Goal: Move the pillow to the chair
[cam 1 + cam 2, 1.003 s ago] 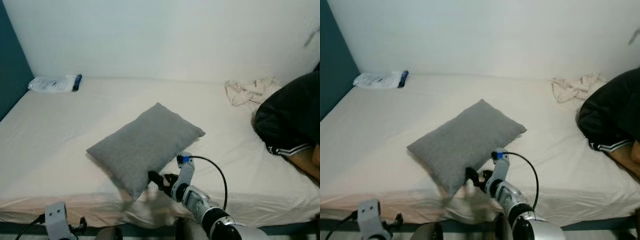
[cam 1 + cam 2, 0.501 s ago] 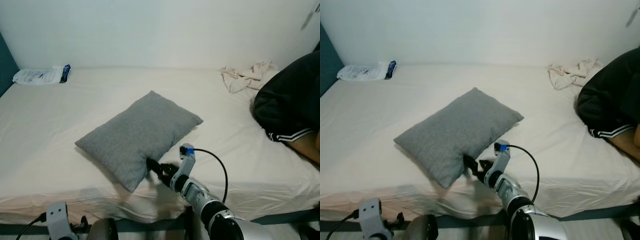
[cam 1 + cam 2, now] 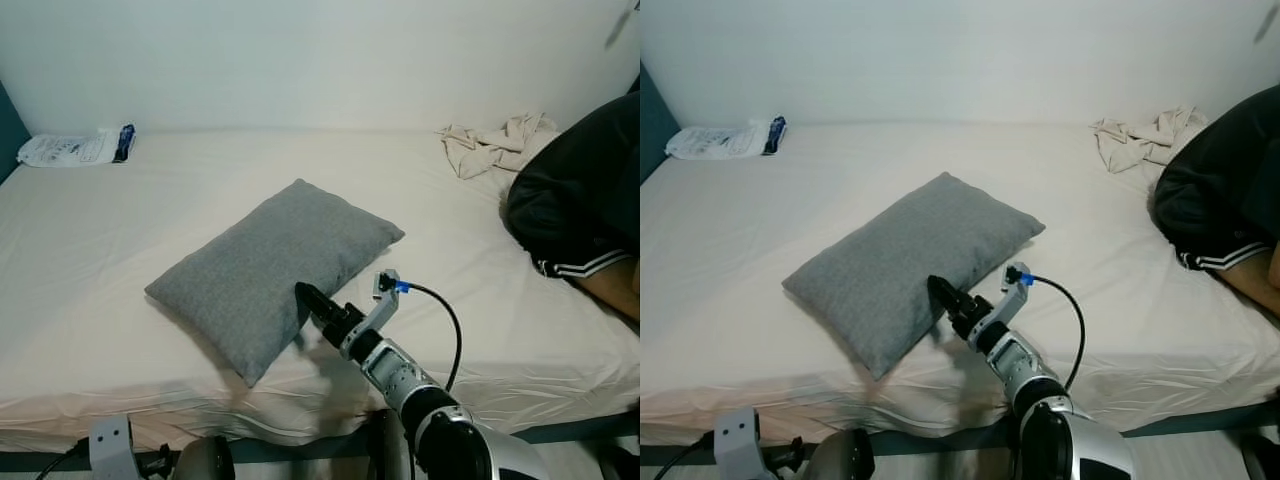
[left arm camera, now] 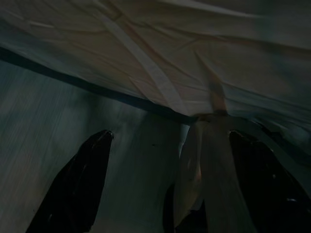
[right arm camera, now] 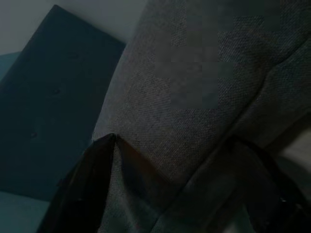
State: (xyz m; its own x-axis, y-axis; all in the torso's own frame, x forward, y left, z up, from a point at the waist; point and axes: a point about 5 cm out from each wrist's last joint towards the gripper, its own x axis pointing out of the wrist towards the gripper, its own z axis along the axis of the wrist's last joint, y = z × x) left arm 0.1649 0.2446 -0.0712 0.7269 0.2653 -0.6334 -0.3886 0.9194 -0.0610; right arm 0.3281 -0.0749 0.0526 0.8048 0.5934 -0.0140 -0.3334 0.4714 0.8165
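Note:
A grey pillow (image 3: 275,265) lies slantwise in the middle of the white bed (image 3: 120,250). My right gripper (image 3: 308,298) reaches over the bed's front edge and its tips touch the pillow's near long side. In the right wrist view the two black fingers (image 5: 82,194) stand wide apart, open, with the pillow's grey cloth (image 5: 194,97) between and beyond them. My left arm (image 3: 110,445) hangs low at the bottom left, below the mattress. In the left wrist view its gripper (image 4: 170,194) is open, facing the bedsheet's hanging edge.
A person in dark clothes (image 3: 580,210) lies on the bed's right side. A crumpled beige cloth (image 3: 490,145) sits at the back right and a white packet (image 3: 70,150) at the back left. A teal wall (image 3: 5,140) borders the left.
The camera has shifted. My right gripper has moved a little forward and up at the pillow's near side. The pillow lies where it was.

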